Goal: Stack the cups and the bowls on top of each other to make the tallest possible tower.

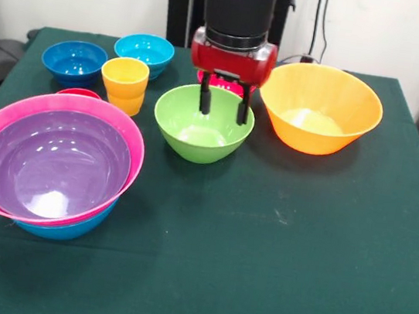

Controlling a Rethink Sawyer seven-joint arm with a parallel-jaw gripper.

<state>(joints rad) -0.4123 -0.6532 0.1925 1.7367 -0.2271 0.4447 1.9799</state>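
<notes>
Green-clothed table, gripper spread open over green bowl.
Fingertips dip at its far rim, holding nothing. Orange bowl just beside; yellow cup opposite; pink-purple tower nearer the camera.

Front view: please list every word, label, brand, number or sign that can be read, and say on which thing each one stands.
None: no readable text shows.
The bowls, such as the green bowl and the orange bowl, are plain.
The yellow cup is plain.
The end effector and the tablecloth bear no lettering.
</notes>
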